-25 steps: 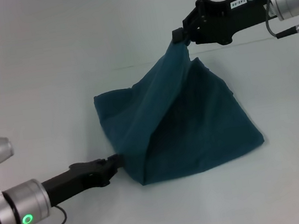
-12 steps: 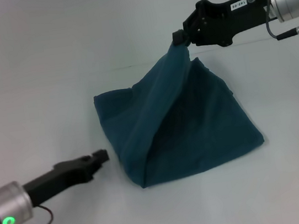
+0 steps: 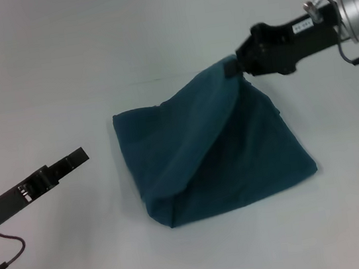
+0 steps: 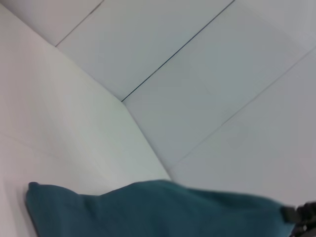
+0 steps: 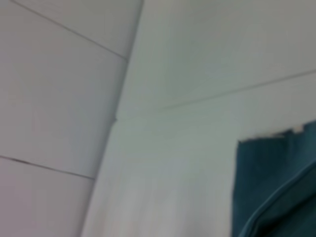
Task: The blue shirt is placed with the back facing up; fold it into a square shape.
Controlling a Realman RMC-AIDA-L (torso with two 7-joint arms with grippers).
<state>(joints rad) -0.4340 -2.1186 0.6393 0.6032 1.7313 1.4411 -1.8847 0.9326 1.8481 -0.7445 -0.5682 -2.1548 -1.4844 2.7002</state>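
Soft, even light falls on the white table (image 3: 38, 81) in the head view, with no glare and only a faint shadow along the near edge of the blue shirt (image 3: 236, 160), whose folds read darker on their undersides. The right gripper appears slightly smeared by motion blur. Both wrist views are out of focus, the shirt's edges soft and the pale wall panels (image 4: 197, 74) dimmer and greyer.

small white label on the right arm's black claw housing (image 3: 287, 42), characters too blurred to read
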